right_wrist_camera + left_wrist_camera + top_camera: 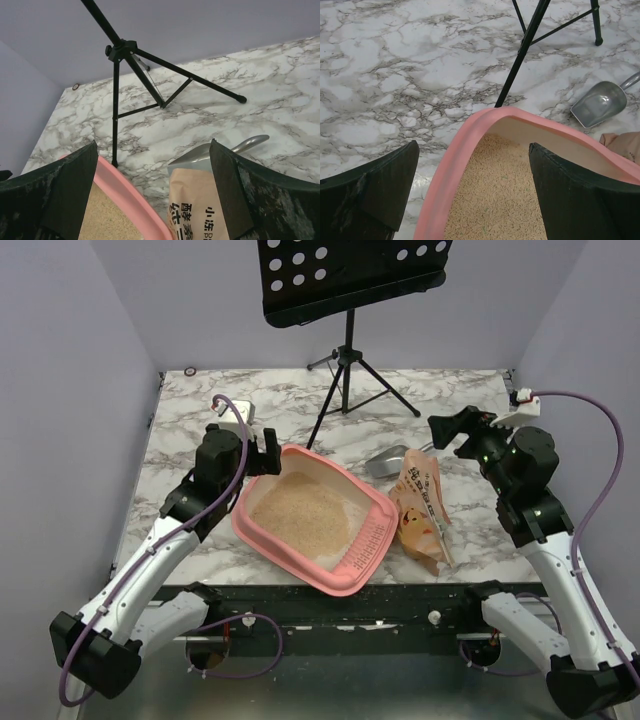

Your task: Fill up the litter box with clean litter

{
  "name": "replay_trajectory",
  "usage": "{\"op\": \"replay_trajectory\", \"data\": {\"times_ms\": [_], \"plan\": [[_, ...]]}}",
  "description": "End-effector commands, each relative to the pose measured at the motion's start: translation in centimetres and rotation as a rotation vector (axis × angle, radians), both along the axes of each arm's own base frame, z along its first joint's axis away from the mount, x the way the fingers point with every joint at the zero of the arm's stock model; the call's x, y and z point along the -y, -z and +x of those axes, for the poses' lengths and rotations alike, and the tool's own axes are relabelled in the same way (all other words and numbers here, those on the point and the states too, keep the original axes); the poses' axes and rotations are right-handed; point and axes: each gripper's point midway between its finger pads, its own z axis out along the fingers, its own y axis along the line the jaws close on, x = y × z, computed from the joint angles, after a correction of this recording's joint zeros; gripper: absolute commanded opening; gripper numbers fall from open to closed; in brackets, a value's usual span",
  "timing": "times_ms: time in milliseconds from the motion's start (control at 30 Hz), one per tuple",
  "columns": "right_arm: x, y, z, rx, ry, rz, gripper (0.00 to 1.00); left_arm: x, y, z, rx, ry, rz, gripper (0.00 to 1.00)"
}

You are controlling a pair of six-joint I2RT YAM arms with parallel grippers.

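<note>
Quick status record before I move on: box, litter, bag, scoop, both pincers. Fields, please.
litter box: salmon-pink tray, grate end toward the near edge
clean litter: tan layer covering the box floor
bag: crumpled, just right of the box
scoop: grey, on the table beyond the bag
left pincer: open, empty, over the box's left rim
right pincer: open, empty, above the bag

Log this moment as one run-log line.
litter box: holds clean litter | left jaws: open over its rim | right jaws: open near litter bag | scoop: on table
</note>
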Motion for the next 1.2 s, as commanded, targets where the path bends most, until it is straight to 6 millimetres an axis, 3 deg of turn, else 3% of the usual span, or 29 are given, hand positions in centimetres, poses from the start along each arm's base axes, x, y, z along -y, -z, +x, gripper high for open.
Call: {"op": "replay_trajectory", "data": {"times_ms": [0,233,300,467,567,667,733,867,1000,1167], "plan": [[-0.8,-1.4,-0.4,0.044,-0.052,-0.001,1.0,-0.1,0.0,0.3,0.001,-0.016,-0.003,0.99],[-3.4,0.1,0.0,-0.008,-0.192,-0.007,1.0,0.2,0.4,0.2,-0.012,0.01,0.016,0.99],[-4.1,0.3,0.1,-0.014,-0.226,-0.007,1.0,1.6,0.8,-0.2,-0.028,0.089,0.005,0.99],[-5.4,0.9,-0.3,-0.053,-0.294,-0.015,1.0,7.2,2.0,-2.1,-0.121,0.336,-0.055,0.95],[-6.0,1.0,-0.7,-0.049,-0.329,-0.011,0.99,8.9,3.6,-2.9,-0.174,0.374,0.0,0.88],[-6.6,0.9,-1.1,-0.049,-0.362,0.006,0.99,9.2,5.2,-2.9,-0.212,0.354,0.057,0.68],[-6.9,1.0,-1.2,-0.057,-0.374,0.013,0.99,9.5,6.3,-2.7,-0.247,0.348,0.081,0.47],[-7.3,1.0,-1.6,-0.062,-0.393,0.018,0.99,8.2,8.9,-1.5,-0.321,0.248,0.17,0.17],[-7.4,0.9,-1.7,-0.058,-0.399,0.03,0.99,7.0,11.3,-0.8,-0.383,0.185,0.262,0.06],[-7.9,1.2,-2.0,-0.076,-0.421,0.048,0.99,5.0,14.3,-0.6,-0.469,0.108,0.389,0.01]]}}
